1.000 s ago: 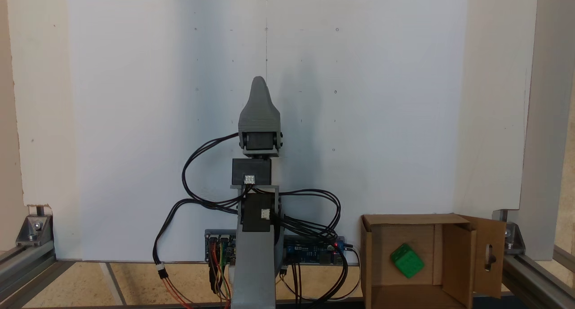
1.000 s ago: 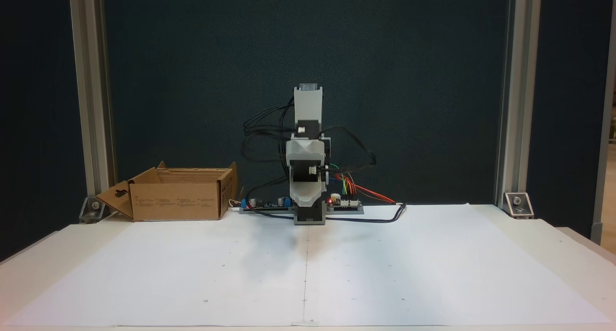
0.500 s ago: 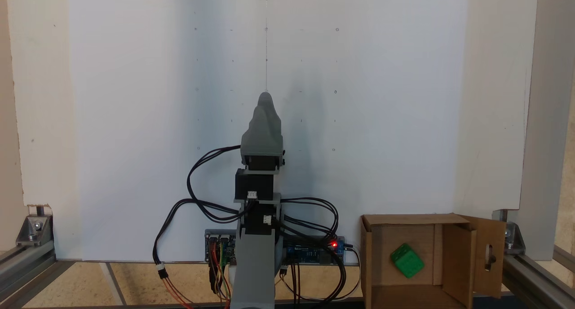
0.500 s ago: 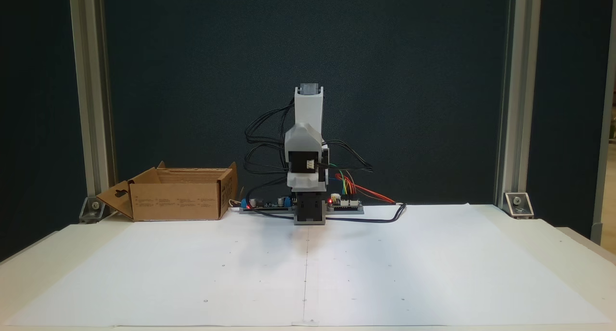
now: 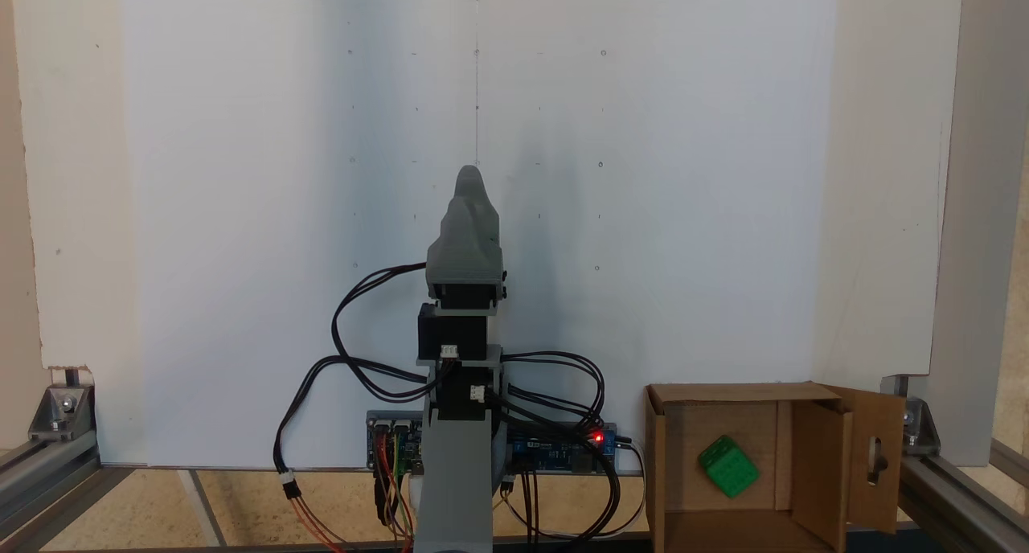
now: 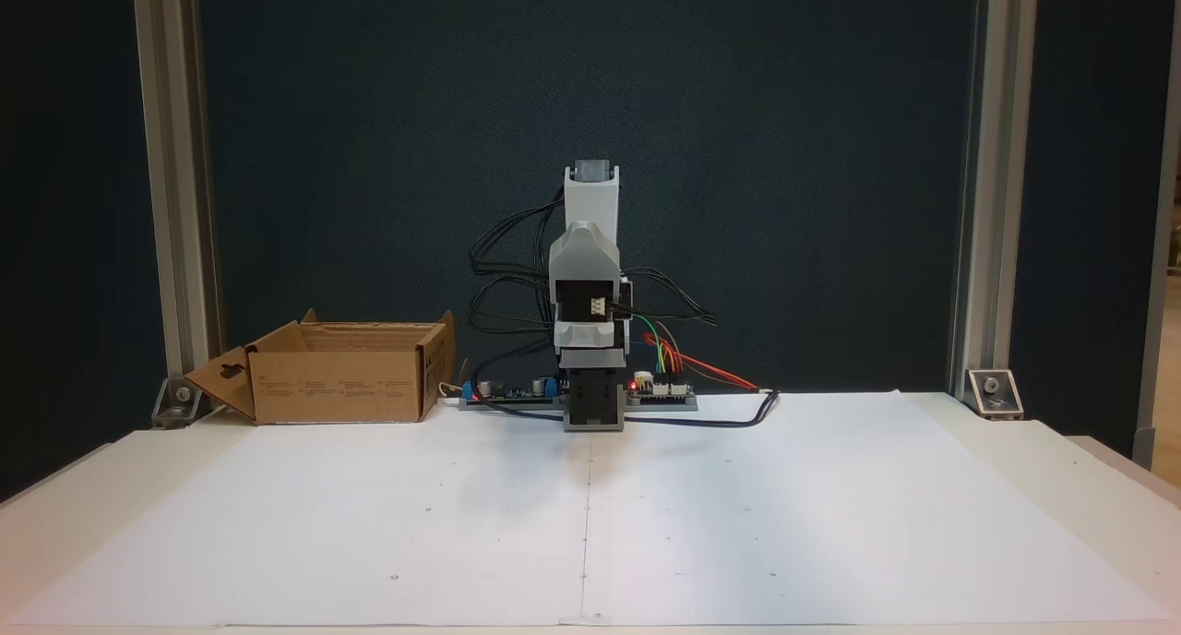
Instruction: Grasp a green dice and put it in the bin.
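Note:
The green dice (image 5: 727,466) lies tilted on the floor of the bin (image 5: 657,464), a brown cardboard box at the lower right of a fixed view. In both fixed views the bin (image 6: 332,386) stands beside the arm's base, and its front wall hides the dice from the front. The grey gripper (image 5: 469,175) is folded in over the arm's base along the paper's centre line, well apart from the bin. It faces the camera head-on (image 6: 584,247). Only one tip shows, so how the jaws stand is unclear. Nothing shows in its grasp.
A large white paper sheet (image 5: 241,215) covers the table in front of the arm. Control boards (image 6: 660,390) and looping black cables (image 5: 346,328) sit around the base. Aluminium frame posts (image 6: 175,201) stand at the table's back corners. The bin's slotted flap (image 5: 876,456) hangs open outward.
The gripper has drawn back toward the base and folded up closer to the arm. The dice and the bin have not moved.

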